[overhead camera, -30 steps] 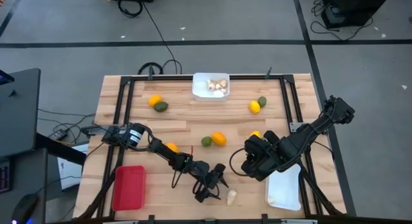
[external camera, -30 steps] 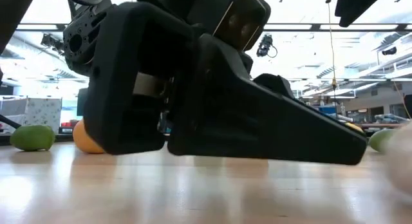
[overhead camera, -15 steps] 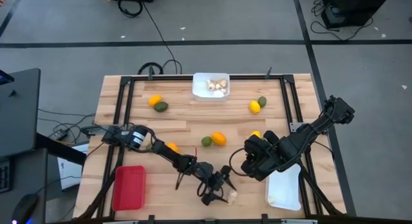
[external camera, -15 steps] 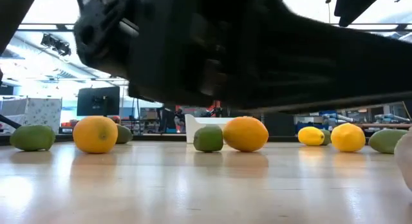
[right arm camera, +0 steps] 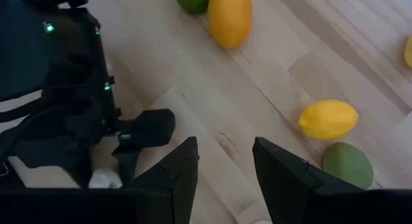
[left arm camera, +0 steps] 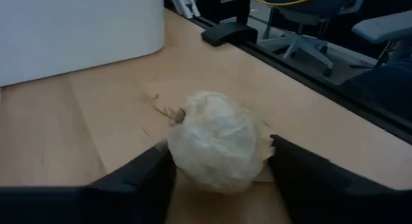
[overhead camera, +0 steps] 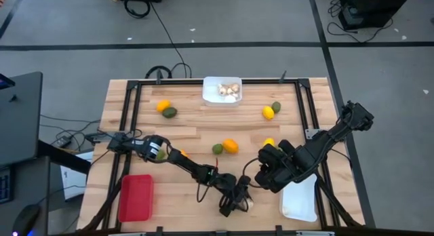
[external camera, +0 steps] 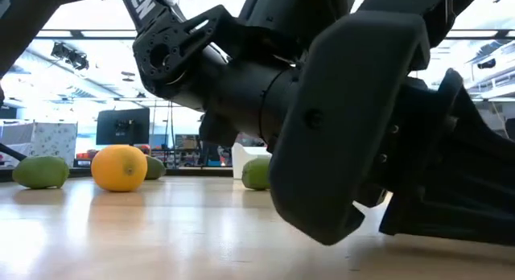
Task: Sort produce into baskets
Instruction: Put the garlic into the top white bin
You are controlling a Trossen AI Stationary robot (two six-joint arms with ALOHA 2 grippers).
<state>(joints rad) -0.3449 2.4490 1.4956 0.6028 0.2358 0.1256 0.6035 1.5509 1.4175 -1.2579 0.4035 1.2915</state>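
I count three baskets: white at the far edge, red, white. My left fingers straddle one papery garlic bulb on the wooden table; my right fingers, parted and empty, hover nearby.

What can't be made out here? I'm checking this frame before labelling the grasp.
- Low view: the left gripper fills the frame, hiding the pale papery garlic-like bulb and most fruit.
- High view: that bulb is mostly covered by the left gripper; contact is unreadable.
- High view: the pale pieces in the white rectangular tray at the far edge are too small to count.
- Right wrist view: the right gripper holds nothing.
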